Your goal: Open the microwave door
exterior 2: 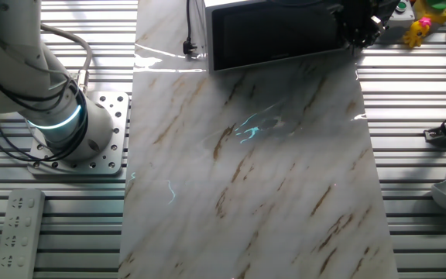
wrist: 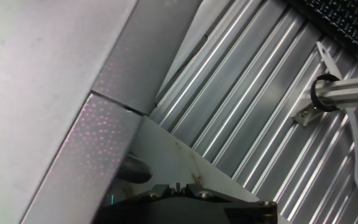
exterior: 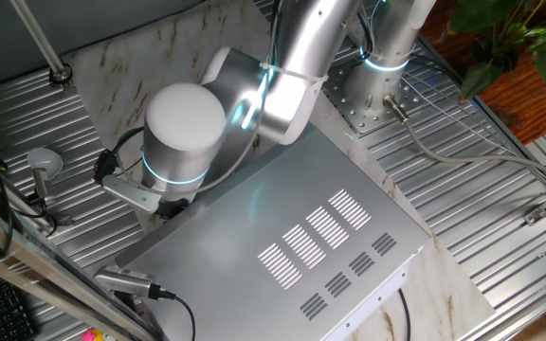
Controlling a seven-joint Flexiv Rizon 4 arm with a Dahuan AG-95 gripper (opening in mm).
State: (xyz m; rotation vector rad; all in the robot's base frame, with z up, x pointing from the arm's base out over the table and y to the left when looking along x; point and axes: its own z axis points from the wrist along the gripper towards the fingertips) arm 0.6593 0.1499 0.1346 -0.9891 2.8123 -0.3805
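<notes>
Beside the microwave (exterior: 282,237), which sits on the marble board (exterior 2: 269,178), the arm bends down at its front left corner, wrist joint in front of the door, beside the slotted top. At the upper right corner of the microwave door (exterior 2: 273,35), the gripper (exterior 2: 358,27) shows dark; its fingers are closed

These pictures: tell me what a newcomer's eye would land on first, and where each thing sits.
The big silver microwave with vent slots in its top fills the middle of one fixed view, and the robot arm's white-capped joint hangs just off its upper left edge. In the other fixed view the black microwave door faces the camera at the far end of a marble-patterned board. The gripper is closed.
</notes>
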